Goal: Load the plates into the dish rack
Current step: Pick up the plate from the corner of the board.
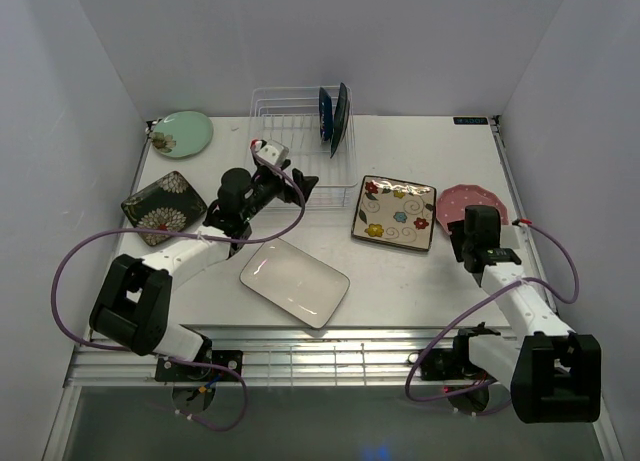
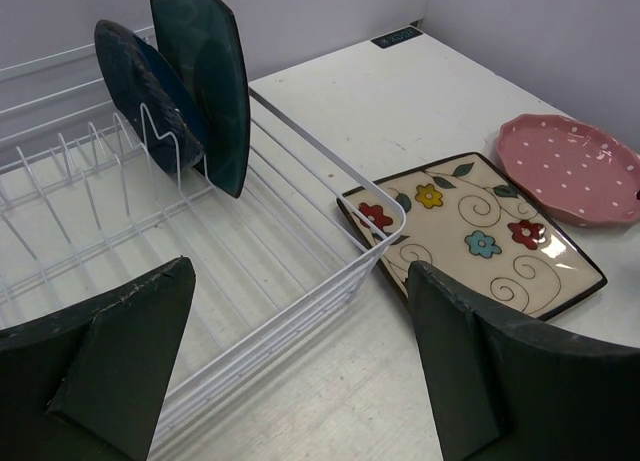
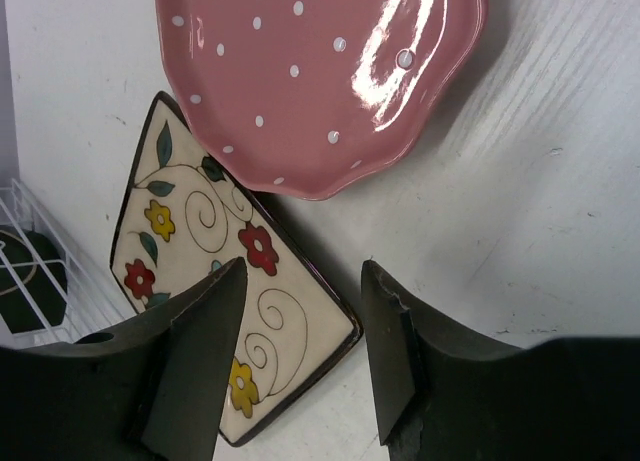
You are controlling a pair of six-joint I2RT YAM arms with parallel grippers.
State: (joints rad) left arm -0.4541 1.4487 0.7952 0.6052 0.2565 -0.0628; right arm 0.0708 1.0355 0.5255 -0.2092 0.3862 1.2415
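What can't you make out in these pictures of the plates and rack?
Pink plate: top view, its near side under the right gripper; right wrist view, far rim cut by the top edge.
Dish rack: top view, front-left part under the left gripper; left wrist view, left part cut off.
Flowered square plate: right wrist view, part hidden behind a finger.

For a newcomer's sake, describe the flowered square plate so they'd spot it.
Find the white wire dish rack at the back. Off its near right corner lies the square cream plate, beside a round pink dotted plate; only it has colourful flowers and swirls.
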